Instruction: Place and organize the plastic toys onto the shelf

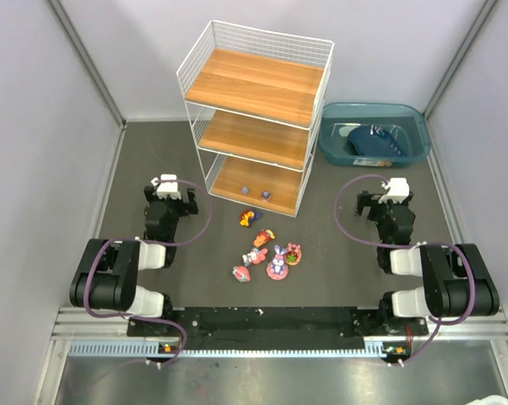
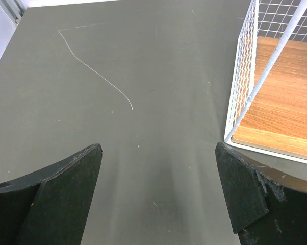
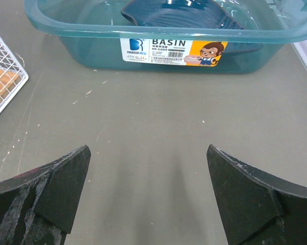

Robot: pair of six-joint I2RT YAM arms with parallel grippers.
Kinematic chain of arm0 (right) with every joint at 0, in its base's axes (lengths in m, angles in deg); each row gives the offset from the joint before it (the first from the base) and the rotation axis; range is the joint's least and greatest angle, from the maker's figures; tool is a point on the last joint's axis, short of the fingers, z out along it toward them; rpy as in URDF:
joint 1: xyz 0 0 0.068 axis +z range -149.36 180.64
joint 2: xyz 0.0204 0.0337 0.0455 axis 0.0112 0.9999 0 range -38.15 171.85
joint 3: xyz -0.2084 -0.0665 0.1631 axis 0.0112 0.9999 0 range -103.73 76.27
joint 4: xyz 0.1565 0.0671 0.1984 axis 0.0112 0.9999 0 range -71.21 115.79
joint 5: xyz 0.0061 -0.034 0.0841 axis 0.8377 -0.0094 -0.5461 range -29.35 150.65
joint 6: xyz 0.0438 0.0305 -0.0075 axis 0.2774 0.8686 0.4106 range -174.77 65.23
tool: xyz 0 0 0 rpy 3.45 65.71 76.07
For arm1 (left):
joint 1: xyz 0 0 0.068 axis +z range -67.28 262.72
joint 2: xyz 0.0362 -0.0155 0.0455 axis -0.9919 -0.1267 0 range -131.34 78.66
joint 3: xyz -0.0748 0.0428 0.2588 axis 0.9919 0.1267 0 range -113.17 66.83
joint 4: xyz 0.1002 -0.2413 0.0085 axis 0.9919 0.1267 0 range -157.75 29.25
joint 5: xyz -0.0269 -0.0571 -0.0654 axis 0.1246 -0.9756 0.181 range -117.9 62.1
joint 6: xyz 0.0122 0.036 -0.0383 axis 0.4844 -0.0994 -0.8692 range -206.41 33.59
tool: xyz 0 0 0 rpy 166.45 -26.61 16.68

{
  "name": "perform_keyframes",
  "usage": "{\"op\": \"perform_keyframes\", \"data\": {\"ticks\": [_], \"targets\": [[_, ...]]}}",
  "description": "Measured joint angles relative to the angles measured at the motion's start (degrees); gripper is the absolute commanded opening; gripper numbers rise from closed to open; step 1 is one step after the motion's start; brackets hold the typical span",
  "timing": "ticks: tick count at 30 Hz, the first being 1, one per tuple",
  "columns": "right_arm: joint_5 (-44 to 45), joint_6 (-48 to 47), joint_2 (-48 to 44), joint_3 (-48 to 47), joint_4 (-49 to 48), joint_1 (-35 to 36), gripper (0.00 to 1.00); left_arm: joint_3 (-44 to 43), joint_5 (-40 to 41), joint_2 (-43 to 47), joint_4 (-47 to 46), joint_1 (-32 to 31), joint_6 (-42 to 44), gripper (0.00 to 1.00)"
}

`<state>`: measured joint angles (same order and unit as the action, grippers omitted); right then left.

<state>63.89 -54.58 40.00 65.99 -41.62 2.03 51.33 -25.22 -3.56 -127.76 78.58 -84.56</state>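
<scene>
While nothing is gripped yet, both pincers stand spread wide and empty. The left pincer (image 2: 158,153) hovers over bare table (image 2: 118,61) with the shelf (image 2: 242,76) just to its right. The right pincer (image 3: 148,153) faces the teal basin (image 3: 158,30) ahead. The plastic toys (image 1: 267,253) lie clustered between the two pincers, in front of the shelf's bottom tier, probably so either arm can reach them.

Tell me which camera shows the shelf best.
Top external: the shelf appears whole, with all three wooden tiers visible. Left wrist catches only a wire corner and part of one board; right wrist shows just a sliver of mesh at its left edge.
</scene>
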Motion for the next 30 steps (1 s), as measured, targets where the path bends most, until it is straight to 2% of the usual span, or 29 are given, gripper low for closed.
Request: {"op": "perform_keyframes", "data": {"ticks": [22,25,30], "targets": [[0.20,0.00,0.00,0.00,-0.02,0.00,0.99,0.24,-1.60,0.96,0.37,0.00,1.07,0.99],[0.28,0.00,0.00,0.00,-0.02,0.00,0.99,1.68,-0.81,7.30,2.69,-0.15,1.07,0.99],[5.79,1.11,-4.20,-0.04,4.00,1.16,0.99,1.44,4.15,25.27,12.55,-0.92,-4.90,0.99]]}}
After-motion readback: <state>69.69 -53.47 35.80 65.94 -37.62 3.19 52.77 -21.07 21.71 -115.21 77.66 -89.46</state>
